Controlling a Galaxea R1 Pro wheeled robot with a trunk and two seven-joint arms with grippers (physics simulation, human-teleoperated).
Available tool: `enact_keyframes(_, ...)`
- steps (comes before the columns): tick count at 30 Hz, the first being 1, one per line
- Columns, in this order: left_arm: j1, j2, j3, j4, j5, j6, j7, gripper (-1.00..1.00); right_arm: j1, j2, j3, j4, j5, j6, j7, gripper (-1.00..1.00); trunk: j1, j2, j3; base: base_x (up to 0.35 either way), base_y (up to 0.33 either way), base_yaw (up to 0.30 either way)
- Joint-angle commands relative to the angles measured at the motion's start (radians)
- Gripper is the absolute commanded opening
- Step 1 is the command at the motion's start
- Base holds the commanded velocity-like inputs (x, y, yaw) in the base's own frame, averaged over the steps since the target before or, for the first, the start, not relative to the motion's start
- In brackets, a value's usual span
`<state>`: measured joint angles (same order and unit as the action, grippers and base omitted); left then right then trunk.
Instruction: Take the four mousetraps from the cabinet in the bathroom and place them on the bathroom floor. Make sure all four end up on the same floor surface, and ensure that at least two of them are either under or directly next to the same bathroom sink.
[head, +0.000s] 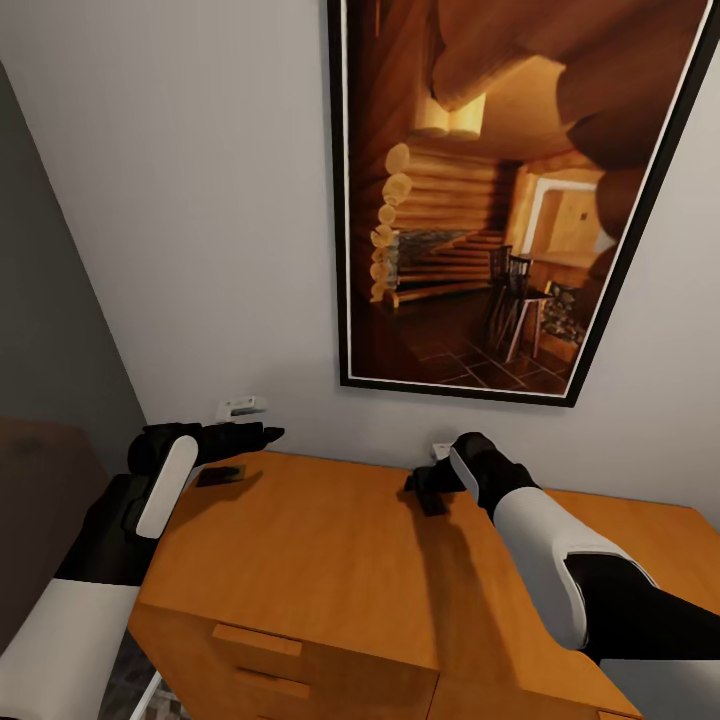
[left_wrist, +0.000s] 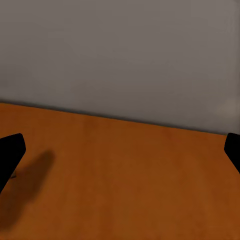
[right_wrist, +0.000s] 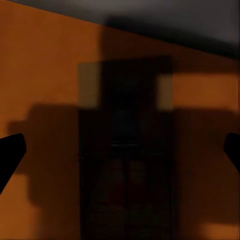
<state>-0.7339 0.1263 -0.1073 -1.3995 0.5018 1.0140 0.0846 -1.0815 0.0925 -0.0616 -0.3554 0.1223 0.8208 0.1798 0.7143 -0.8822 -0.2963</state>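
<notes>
A small flat dark-brown rectangular mousetrap (head: 221, 474) lies on the flat top of the low orange-brown wooden cabinet (head: 330, 540), near its back left corner and just beneath the left gripper (head: 272, 433). In the right wrist view a second flat dark slab with faint metal parts (right_wrist: 125, 165) — very likely another mousetrap, though deep shadow blurs its outline — sits directly under the right gripper (head: 418, 490), between its two black fingertips (right_wrist: 11, 152).

Both grippers are spread wide: in each wrist view the fingertips stand at the opposite edges with nothing between them but cabinet wood or, on the right, the shadowed slab.

The step in hand looks like the first pick-up, and the right arm seems better placed. To do it well, the right gripper should come straight down so the fingers straddle the slab across its narrow width, then close gently; a thing this thin could slide on the smooth wood or snap out if pinched off-centre. The left gripper points past its trap toward the grey wall (head: 200, 200) and would need to draw back and tilt down first.

Above the cabinet hangs a black-framed picture of a log-cabin interior (head: 490, 190); a small white wall fitting (head: 242, 407) sits beside the left gripper.
</notes>
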Motion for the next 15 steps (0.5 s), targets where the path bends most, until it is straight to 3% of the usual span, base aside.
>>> enact_keyframes(1, -0.001, 0.001, -0.002, -0.001, 0.009, 0.003, 0.009, 1.00, 0.000, 0.000, -0.005, 0.038, 0.027, 0.003, 0.005, 1.00, 0.000, -0.001, -0.002, 0.000, 0.000, 0.000)
enact_keyframes(9, -0.001, 0.001, -0.002, -0.001, 0.009, 0.003, 0.009, 1.00, 0.000, 0.000, -0.005, 0.040, 0.027, 0.003, 0.004, 1.00, 0.000, -0.001, -0.002, 0.000, 0.000, 0.000)
enact_keyframes(10, -0.001, 0.001, -0.002, -0.001, 0.009, 0.003, 0.009, 1.00, 0.000, 0.001, -0.005, 0.041, 0.026, 0.003, 0.004, -1.00, 0.000, -0.001, -0.002, 0.000, 0.000, 0.000)
enact_keyframes(15, -0.001, 0.001, -0.002, -0.001, 0.009, 0.003, 0.008, 1.00, 0.000, 0.000, -0.004, 0.041, 0.025, 0.003, 0.003, -1.00, 0.000, -0.001, -0.002, 0.000, 0.000, 0.000)
